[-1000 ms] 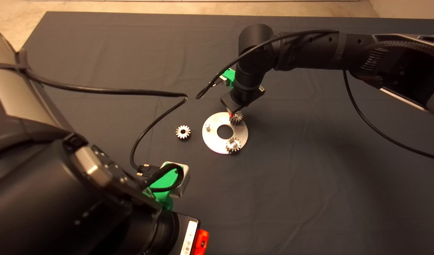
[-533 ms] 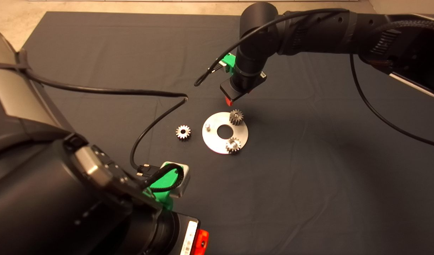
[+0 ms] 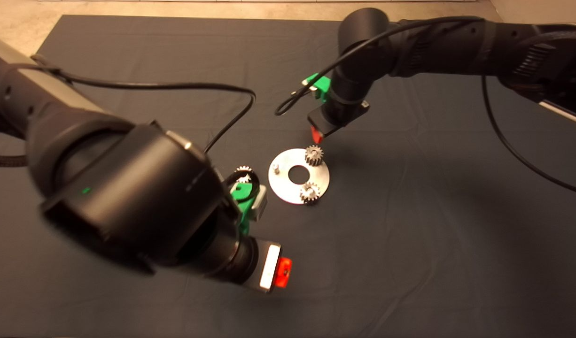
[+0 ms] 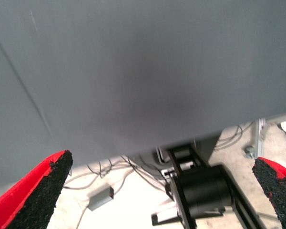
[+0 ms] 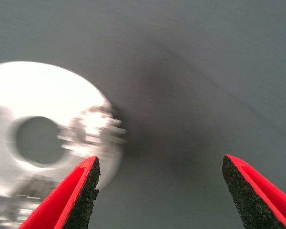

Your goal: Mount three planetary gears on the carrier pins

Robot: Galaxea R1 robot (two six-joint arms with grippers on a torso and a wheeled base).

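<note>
Beneath me a dark mat covers the table, creased in long shallow folds. Past its far edge I see pale floor. Beyond its near edge, loose cables and a small grey box lie on the floor.

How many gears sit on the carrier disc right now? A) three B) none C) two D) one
C: two planetary gears sit on the silver disc; one carrier pin is bare, and the third gear lies on the mat beside the disc.
</note>
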